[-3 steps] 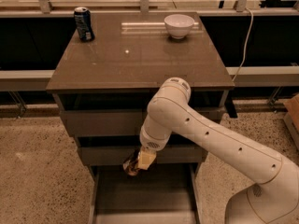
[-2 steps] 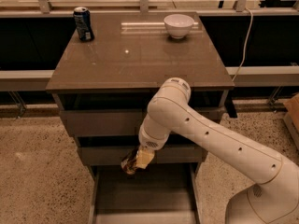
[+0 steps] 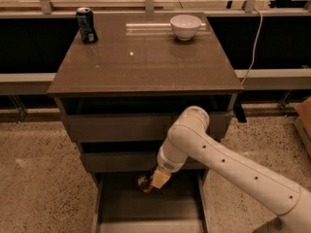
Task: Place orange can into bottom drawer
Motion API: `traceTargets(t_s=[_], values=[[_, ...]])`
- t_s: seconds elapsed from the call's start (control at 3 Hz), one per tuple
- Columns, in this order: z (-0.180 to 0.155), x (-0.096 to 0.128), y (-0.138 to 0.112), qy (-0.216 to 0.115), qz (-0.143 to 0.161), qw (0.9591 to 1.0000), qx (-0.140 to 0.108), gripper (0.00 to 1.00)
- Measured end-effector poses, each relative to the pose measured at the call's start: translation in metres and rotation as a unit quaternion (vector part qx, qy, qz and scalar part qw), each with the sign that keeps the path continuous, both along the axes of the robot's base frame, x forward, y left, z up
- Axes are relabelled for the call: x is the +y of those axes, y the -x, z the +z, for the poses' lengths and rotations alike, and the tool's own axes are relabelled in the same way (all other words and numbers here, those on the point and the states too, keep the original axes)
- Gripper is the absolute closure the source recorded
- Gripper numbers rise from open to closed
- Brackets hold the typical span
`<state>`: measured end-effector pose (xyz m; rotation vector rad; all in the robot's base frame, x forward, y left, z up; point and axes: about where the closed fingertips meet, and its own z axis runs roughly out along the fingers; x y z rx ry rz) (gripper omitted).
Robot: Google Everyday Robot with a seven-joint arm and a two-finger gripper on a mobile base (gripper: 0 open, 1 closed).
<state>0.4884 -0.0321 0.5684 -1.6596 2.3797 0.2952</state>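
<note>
Your gripper (image 3: 154,181) sits low at cabinet (image 3: 73,130) front, just under middle drawer (image 3: 121,161), fingers (image 3: 159,178) clenched around orange can (image 3: 144,184). Can hangs over rear of bottom drawer (image 3: 146,213), pulled open. Arm (image 3: 233,171) crosses cabinet's right front. On cabinet top: blue can (image 3: 86,25) back-left, white bowl (image 3: 185,26) back-right. Cable (image 3: 253,42) hangs right of cabinet.
</note>
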Motion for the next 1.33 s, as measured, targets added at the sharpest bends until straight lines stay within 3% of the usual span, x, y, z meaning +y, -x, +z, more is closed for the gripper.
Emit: traceTargets(t_s=[0.33, 0.67, 1.33], values=[[-0.064, -0.035, 0.009, -0.022, -0.046, 0.9987, 0.004, 1.0], [-0.106, -0.05, 0.008, -0.058, -0.069, 0.996, 0.0, 1.0], [-0.173, -0.062, -0.021, -0.129, -0.099, 0.9867, -0.003, 1.0]])
